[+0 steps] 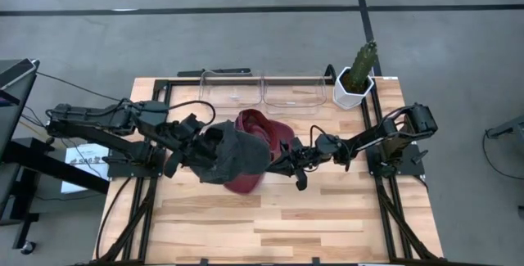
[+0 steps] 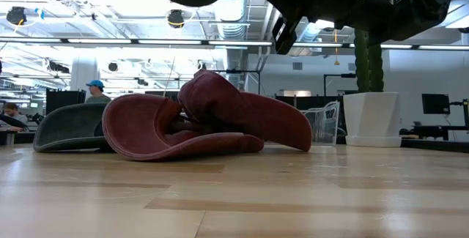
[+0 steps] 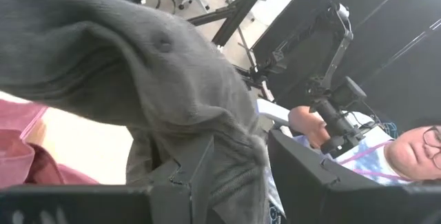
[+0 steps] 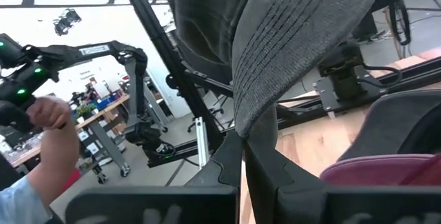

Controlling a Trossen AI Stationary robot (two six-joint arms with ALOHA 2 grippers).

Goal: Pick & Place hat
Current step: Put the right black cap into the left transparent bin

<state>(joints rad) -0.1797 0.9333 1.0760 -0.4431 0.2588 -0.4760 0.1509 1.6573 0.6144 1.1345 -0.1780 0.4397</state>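
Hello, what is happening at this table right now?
Both arms hold a grey hat up in the air, above a red hat lying on the table. The left gripper grips bunched fabric on one side; the right gripper is shut on the brim on the other. Another grey hat lies on the table beside the red one.

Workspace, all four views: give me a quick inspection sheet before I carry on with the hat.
Surface: wooden table, front half bare.
Job's things: grey hat lifted off the table; red hat lying beneath it; another grey hat on the table in the low view.
Clutter: two clear bins, potted cactus.
Grippers: left pincer holding the grey hat's fabric; right pincer shut on its brim.
Cables: black leads along the left arm.
Surroundings: people nearby.
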